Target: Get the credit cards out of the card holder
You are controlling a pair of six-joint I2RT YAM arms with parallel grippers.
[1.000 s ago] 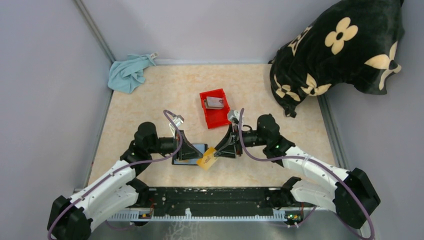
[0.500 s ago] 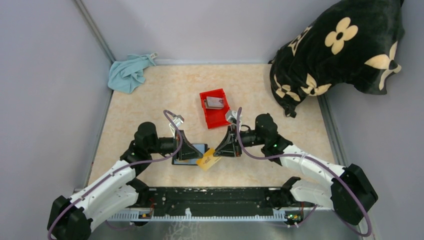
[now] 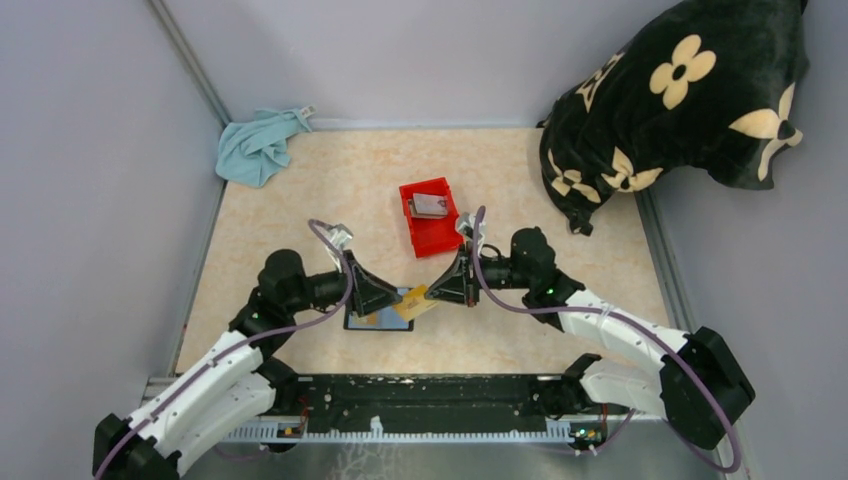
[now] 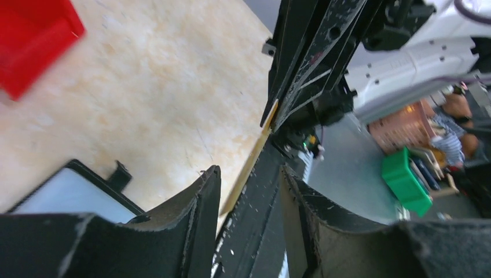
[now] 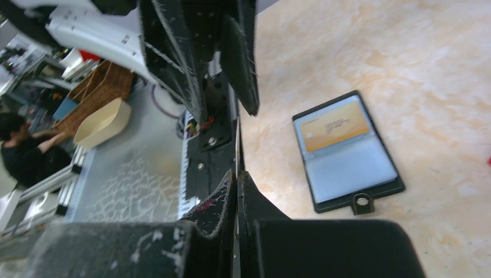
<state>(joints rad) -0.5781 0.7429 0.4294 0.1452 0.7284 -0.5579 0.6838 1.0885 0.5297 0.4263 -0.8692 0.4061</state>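
— Left gripper [image 3: 385,297]?
— Released, fingers apart, right over the card holder [image 5: 353,168], lying open on the table [image 3: 300,180].
— Right gripper [image 3: 447,293]?
— Clenched on a tan card [image 3: 416,305], tilted, by the holder's right edge.
— Others?
— Orange card [image 5: 337,127] slotted in the holder; grey card [image 3: 432,205] in the red bin [image 3: 432,240].

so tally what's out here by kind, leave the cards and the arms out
holder: 1
bin: 1
cloth: 1
pillow: 1
total: 4

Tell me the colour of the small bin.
The bin is red, clearest from the top camera.
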